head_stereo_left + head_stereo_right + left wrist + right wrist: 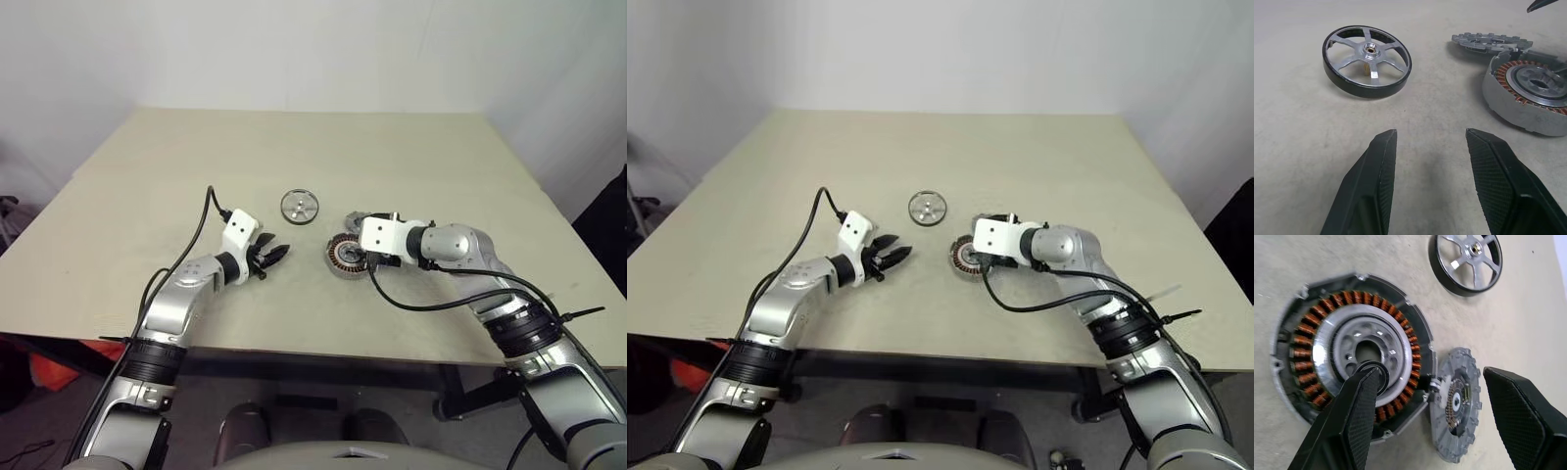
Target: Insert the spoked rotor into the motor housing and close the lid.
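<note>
- The spoked rotor (300, 207) is lying flat on the counter (147, 186), well clear of both arms, with its hub facing up and its open spokes showing bare counter beneath.
- The motor housing (344, 257) is sitting just nearer the robot and to the right of the rotor, its copper windings facing up; the lid (1492, 41) is lying beside it, touching or nearly touching its far rim.
- The left gripper (271, 257) is hanging low over the counter with its fingers (1371, 181) spread apart and pinching nothing; the rotor is lying ahead of them and a little toward the robot's right, with only bare counter between.
- The right gripper (1440, 423) is hovering right over the housing and lid, its fingers spread wide and gripping nothing; one finger is crossing in front of the housing's silver centre.
- Judging by this, the left fingers are looking better placed to fetch the rotor, since the right ones are sitting over the housing.
- The rotor is round, so it is offering no long axis; a grasp across the rim would do.
- No brand, label or readable writing is showing on any part.
</note>
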You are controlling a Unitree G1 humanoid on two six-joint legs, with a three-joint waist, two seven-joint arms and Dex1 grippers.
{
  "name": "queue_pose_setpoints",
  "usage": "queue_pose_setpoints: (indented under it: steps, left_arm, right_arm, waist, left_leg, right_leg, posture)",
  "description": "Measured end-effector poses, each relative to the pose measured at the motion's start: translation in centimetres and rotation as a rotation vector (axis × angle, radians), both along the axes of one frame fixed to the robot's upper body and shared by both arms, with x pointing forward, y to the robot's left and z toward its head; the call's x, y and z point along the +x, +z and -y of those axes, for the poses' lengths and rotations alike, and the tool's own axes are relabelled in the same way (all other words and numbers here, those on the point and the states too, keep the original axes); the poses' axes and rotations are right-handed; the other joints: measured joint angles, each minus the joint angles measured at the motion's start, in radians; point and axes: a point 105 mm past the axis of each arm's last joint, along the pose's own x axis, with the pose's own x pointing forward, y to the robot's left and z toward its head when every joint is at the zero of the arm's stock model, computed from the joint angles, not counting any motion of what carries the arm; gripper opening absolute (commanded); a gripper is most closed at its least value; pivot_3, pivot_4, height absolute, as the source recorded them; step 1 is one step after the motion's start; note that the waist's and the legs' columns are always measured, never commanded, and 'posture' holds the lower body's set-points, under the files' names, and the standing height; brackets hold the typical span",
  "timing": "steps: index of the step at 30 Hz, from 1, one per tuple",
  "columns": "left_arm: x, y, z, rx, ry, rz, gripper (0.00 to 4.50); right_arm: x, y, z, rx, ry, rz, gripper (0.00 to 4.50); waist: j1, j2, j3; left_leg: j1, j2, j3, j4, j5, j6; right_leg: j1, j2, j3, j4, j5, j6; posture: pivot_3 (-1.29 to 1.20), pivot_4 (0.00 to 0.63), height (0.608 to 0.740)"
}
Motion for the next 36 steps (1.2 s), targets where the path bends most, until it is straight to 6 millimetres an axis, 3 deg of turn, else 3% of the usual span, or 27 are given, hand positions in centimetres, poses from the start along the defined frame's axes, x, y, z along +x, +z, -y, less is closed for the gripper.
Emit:
queue_pose_setpoints:
  steps: [12, 17, 28, 36]
  left_arm:
    - [-0.1, -0.2, 0.2, -0.007, 0.003, -0.006, 2.37]
    - [-0.1, -0.3, 0.2, -0.007, 0.005, -0.009, 2.37]
    - [-0.4, -1.0, -0.1, -0.005, 0.018, -0.026, 2.37]
    - [-0.3, -0.9, -0.1, -0.004, 0.02, -0.019, 2.37]
  right_arm:
    - [1.0, -0.2, -0.8, -0.01, 0.012, 0.001, 3.44]
    - [1.5, -0.3, -2.7, -0.002, 0.061, 0.004, 3.44]
    - [1.9, -0.2, -2.7, -0.007, 0.077, 0.006, 3.44]
    - [0.9, 0.2, -2.1, 0.026, 0.061, 0.001, 3.44]
  waist:
    - [-0.006, -0.001, 0.0]
    - [0.005, -0.001, 0.0]
    - [0.002, -0.002, 0.0]
    - [0.007, -0.003, 0.001]
  left_leg:
    - [0.006, 0.0, -0.001, -0.001, 0.001, -0.002]
    - [0.004, -0.001, -0.001, -0.002, 0.001, -0.002]
    - [0.003, -0.001, -0.001, -0.003, 0.001, -0.001]
    - [-0.004, -0.001, -0.001, -0.003, 0.001, -0.001]
  right_leg:
    - [0.0, 0.001, 0.001, 0.001, 0.0, 0.0]
    - [-0.001, 0.0, 0.001, 0.001, 0.001, -0.003]
    - [-0.002, 0.001, 0.0, -0.001, 0.002, -0.003]
    - [-0.009, 0.0, 0.0, -0.001, 0.002, -0.003]
  posture:
    - [0.0, 0.0, 0.74]
    - [0.0, 0.0, 0.74]
    - [0.0, 0.0, 0.74]
    - [0.0, 0.0, 0.74]
